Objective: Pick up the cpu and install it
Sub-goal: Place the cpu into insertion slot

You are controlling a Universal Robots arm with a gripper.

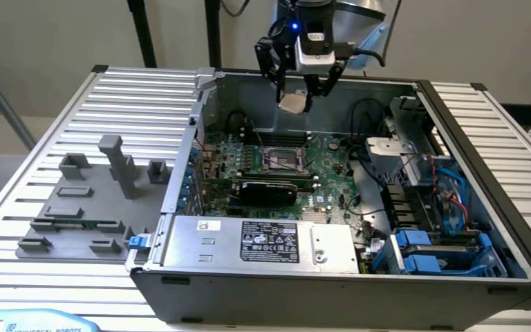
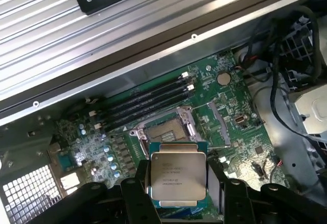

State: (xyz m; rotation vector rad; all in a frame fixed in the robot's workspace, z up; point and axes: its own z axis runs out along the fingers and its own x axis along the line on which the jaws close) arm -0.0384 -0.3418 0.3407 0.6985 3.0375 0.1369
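Soft, even light — pale glare on the ribbed table [image 1: 146, 97], dim shadow inside the computer case [image 1: 339, 294].

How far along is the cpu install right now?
Done: the cpu is picked up and hangs clear of every surface. In hand: the gripper is shut on it, a finger on each side, holding it above the open computer case, over the motherboard. Left: the socket stands empty, and the cpu is not yet seated in it.
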